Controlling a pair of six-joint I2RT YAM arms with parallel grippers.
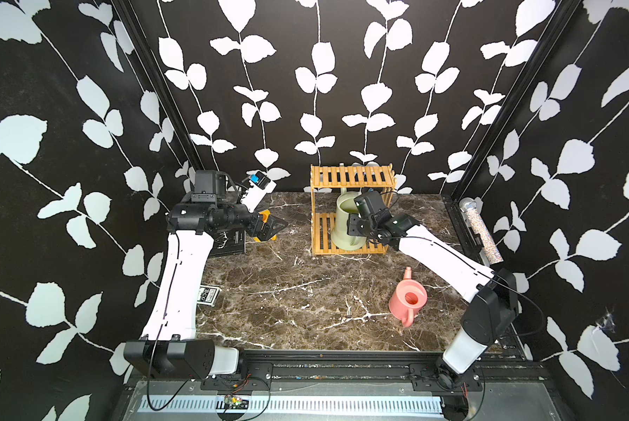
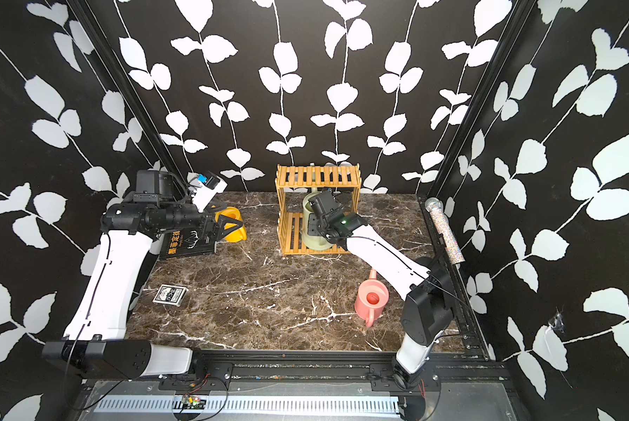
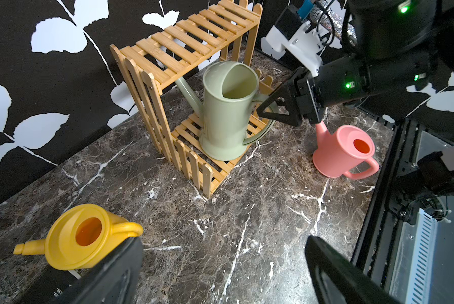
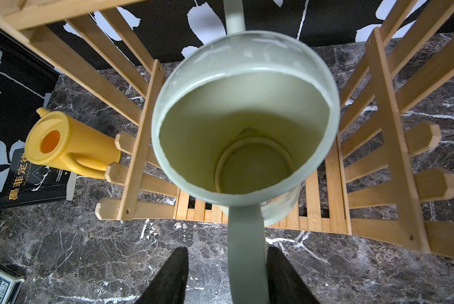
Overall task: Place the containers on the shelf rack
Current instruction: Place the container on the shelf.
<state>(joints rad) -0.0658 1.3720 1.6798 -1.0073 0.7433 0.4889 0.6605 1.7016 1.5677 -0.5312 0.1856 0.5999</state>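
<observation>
The pale green watering can (image 3: 226, 121) stands on the lower tier of the wooden shelf rack (image 1: 353, 176), close to its front edge, with its spout pointing to the back. My right gripper (image 4: 227, 258) is open around the can's handle (image 4: 247, 237): one finger rests against it and the other is apart. The yellow can (image 3: 81, 237) stands on the table left of the rack, next to the black book. My left gripper (image 3: 220, 263) hovers wide open beside it, holding nothing. The pink can (image 1: 407, 297) stands upright on the table front right.
A black book (image 2: 185, 244) lies at the back left under my left arm. A blue card box (image 2: 170, 294) lies nearer the front left. A glittery microphone (image 1: 480, 229) leans along the right wall rail. Patterned walls enclose the table on three sides.
</observation>
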